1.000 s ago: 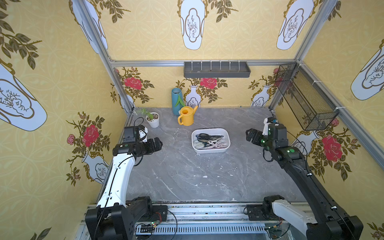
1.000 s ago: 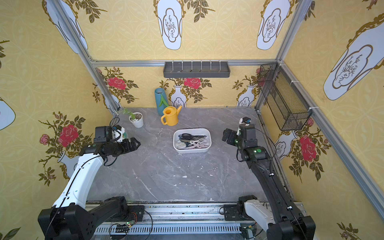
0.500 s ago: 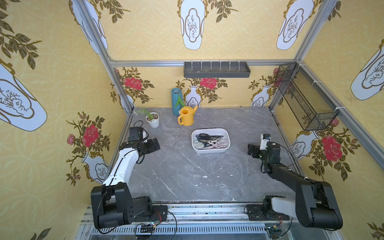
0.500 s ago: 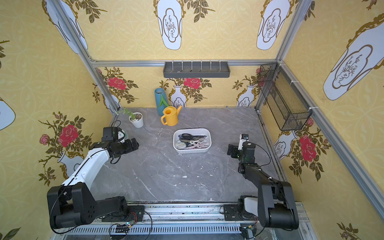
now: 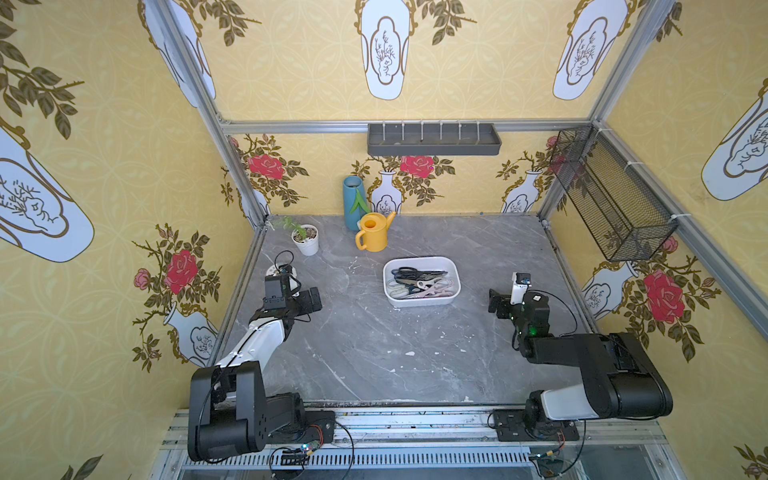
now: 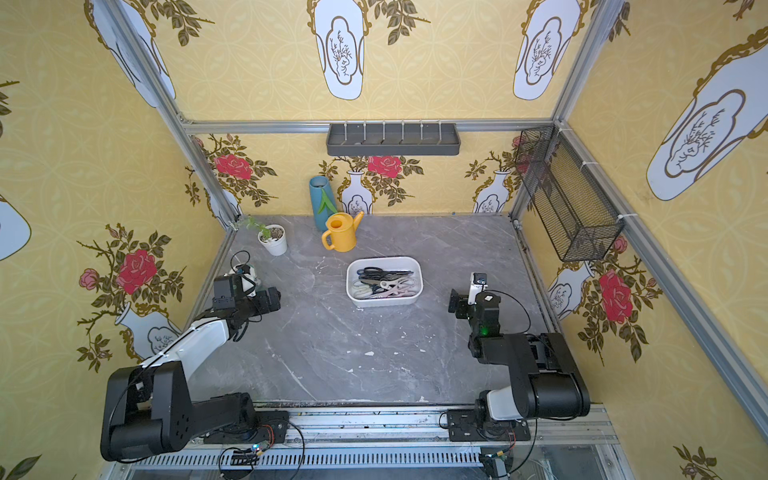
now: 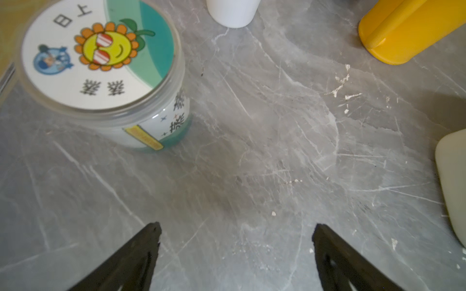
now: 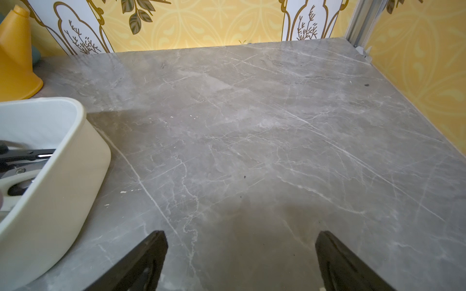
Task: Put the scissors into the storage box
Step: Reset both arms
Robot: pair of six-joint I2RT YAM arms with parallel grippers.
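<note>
Scissors [image 5: 419,282] boxed, apart from jaws.

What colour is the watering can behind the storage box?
Yellow; the watering can shows best in a top view.

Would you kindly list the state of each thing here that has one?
scissors: piled inside the storage box
storage box: upright, open-topped
left gripper: jaws open, empty
right gripper: jaws open, empty
watering can: upright
jar: lid on
</note>
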